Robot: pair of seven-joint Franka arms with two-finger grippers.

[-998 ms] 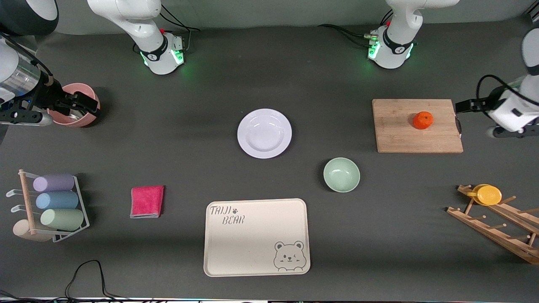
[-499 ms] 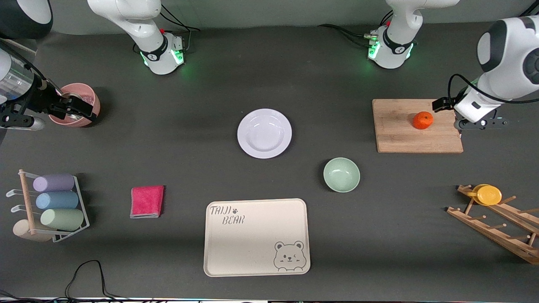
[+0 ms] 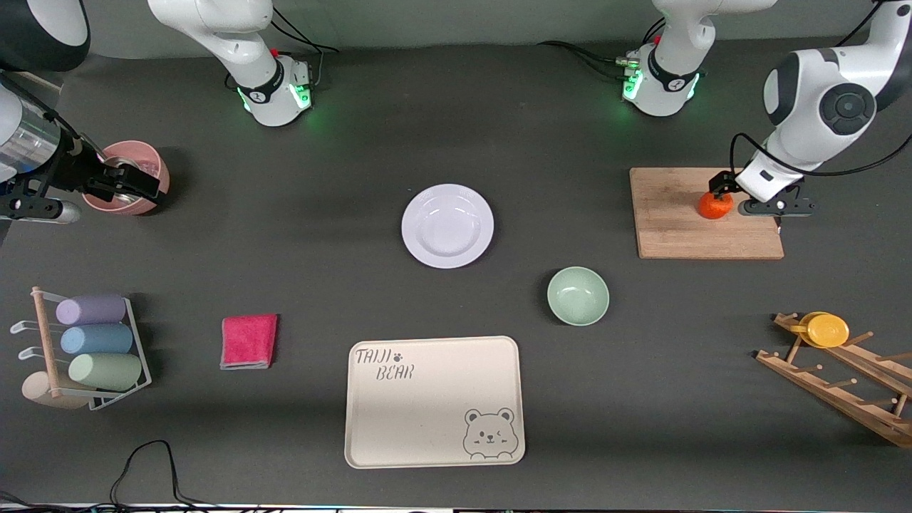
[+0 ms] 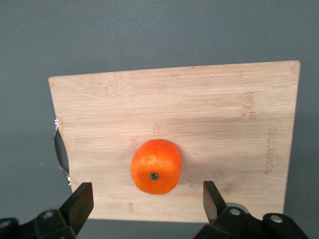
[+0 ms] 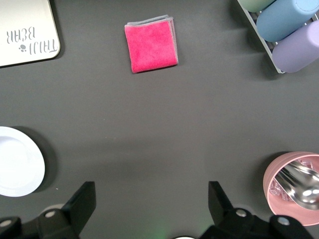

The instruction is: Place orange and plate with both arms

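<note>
The orange (image 3: 714,205) sits on a wooden cutting board (image 3: 677,214) toward the left arm's end of the bench (image 3: 320,285), near the board's edge that carries a metal handle. The left gripper (image 3: 721,187) hangs over the orange with its jaws spread wide; in the left wrist view the orange (image 4: 155,166) lies between the two fingers (image 4: 79,205) with a gap on each side, touching neither. The board (image 4: 199,109) has bare wood all around the fruit.

Taking the plate (image 3: 447,226) as the landmark: it lies alone at the middle of the bench, with bare dark surface on every side. A pale green bowl (image 3: 578,296) stands nearer the front camera than the plate, toward the left arm's end, well apart from it. A beige bear tray (image 3: 434,401) lies nearer the camera still. A pink cloth (image 3: 249,341) lies toward the right arm's end, also nearer the camera than the plate.

The right gripper (image 3: 135,184) waits over a pink bowl (image 3: 128,178) at the right arm's end, well apart from the plate, its jaws wide and holding nothing.

Counted: one orange, one plate, one board, one tray, one cloth, two bowls. A wire rack (image 3: 107,349) holds four cups lying on their sides, and a wooden rack (image 3: 848,385) carries one yellow mug (image 3: 826,330).
</note>
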